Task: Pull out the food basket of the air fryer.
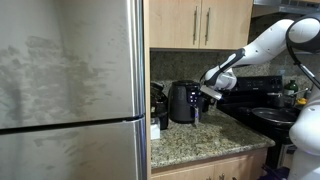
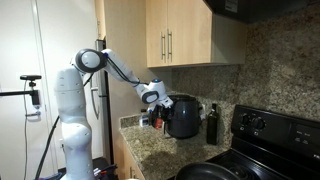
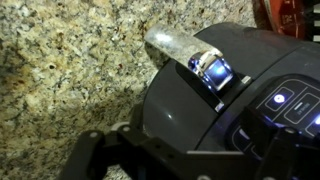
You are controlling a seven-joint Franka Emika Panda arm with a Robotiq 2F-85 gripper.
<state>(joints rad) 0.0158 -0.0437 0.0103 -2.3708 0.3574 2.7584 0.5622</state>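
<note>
The air fryer (image 1: 182,102) is a glossy black rounded appliance on the granite counter, and it shows in both exterior views (image 2: 183,116). In the wrist view its dark body (image 3: 160,110) fills the middle, with lit touch icons (image 3: 285,100) at the right. The food basket's handle (image 3: 172,44), with a pale silvery strip and a blue-lit end, sticks out over the counter. It also shows in an exterior view (image 1: 197,113). My gripper (image 3: 190,160) is open, its dark fingers straddling the fryer's upper front, short of the handle. In the exterior views it hovers by the fryer's top front (image 1: 206,91) (image 2: 152,97).
A stainless fridge (image 1: 70,90) stands beside the counter. A black stove with a pan (image 1: 272,115) lies past the fryer. A dark bottle (image 2: 211,123) stands next to the fryer. Small clutter (image 1: 157,108) sits behind it. Wooden cabinets (image 2: 180,35) hang overhead.
</note>
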